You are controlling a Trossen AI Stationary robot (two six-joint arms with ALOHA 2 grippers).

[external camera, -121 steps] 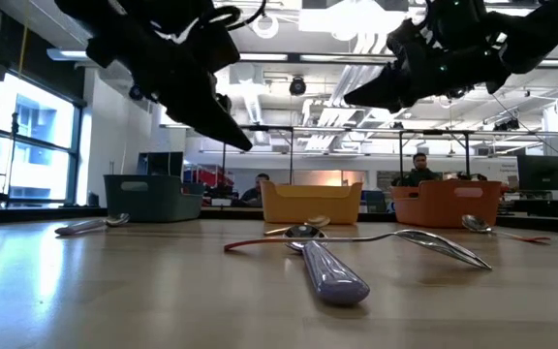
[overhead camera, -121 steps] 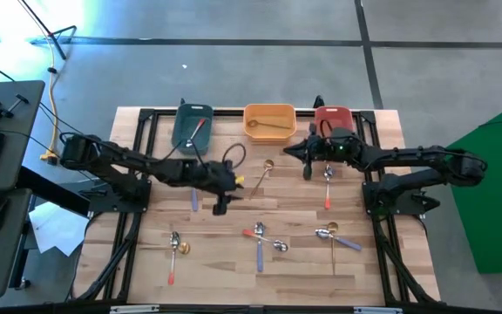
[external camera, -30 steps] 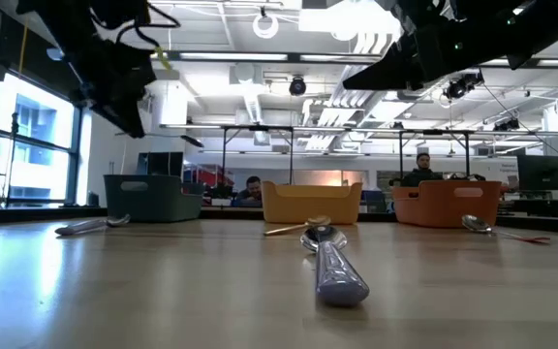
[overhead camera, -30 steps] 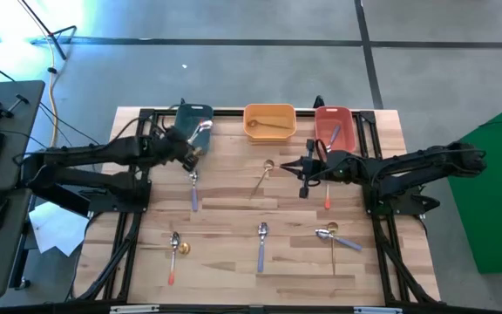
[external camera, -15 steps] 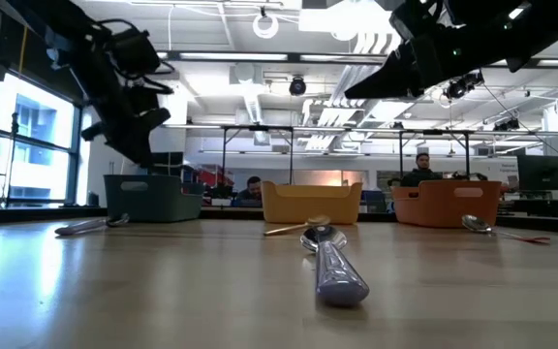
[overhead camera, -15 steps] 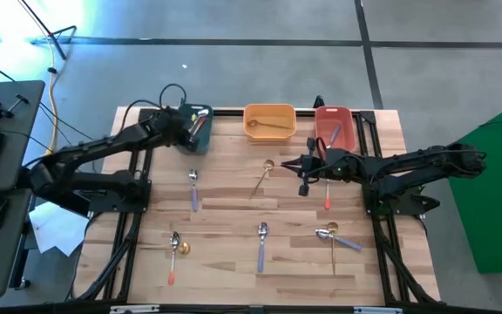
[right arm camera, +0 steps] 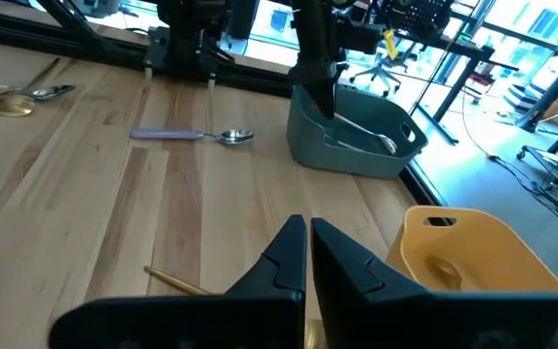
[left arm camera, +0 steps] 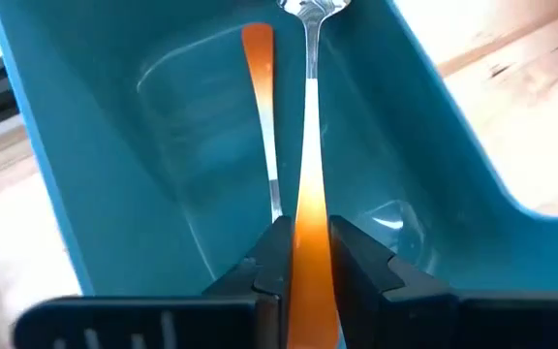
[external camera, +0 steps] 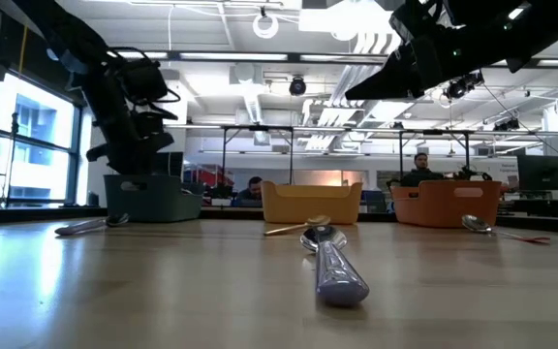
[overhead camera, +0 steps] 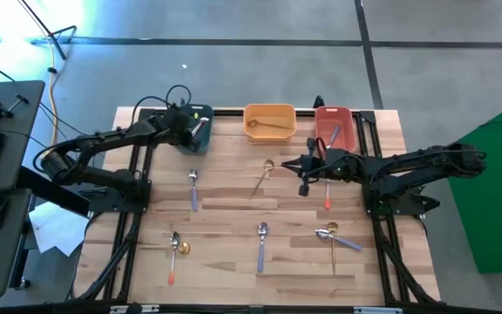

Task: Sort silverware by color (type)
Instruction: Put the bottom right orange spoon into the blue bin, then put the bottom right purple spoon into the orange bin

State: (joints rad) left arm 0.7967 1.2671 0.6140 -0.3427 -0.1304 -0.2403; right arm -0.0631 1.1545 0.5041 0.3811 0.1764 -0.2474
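Observation:
My left gripper (overhead camera: pixel 186 135) is over the teal bin (overhead camera: pixel 184 131) at the table's far left, shut on a red-handled spoon (left arm camera: pixel 308 145) that points down into the bin. A second red-handled spoon (left arm camera: pixel 260 107) lies on the bin's floor. My right gripper (overhead camera: pixel 291 162) hangs shut and empty above the table, near the red bin (overhead camera: pixel 342 118). Loose silverware lies on the wood: a purple-handled spoon (overhead camera: pixel 193 190), a gold one (overhead camera: pixel 262 174), a red-handled one (overhead camera: pixel 328 194) and several nearer the front edge. My left gripper pinches the spoon's red handle (left arm camera: pixel 308 281) between its two fingers. The spoon runs along the fingers, its metal head (left arm camera: pixel 313 8) forward and slanting down inside the teal bin. Whether the head touches the bin, I cannot tell.
The orange bin (overhead camera: pixel 269 120) stands between the teal and red ones and holds a gold spoon. The red bin holds one spoon. A black frame runs along the table's far edge behind the bins. Bare wood lies between the scattered spoons at the middle.
My left gripper has picked the red-handled spoon up from the table's middle and carried it toward the far edge. It has tipped downward over the teal bin, so the spoon's head now reaches into the bin.

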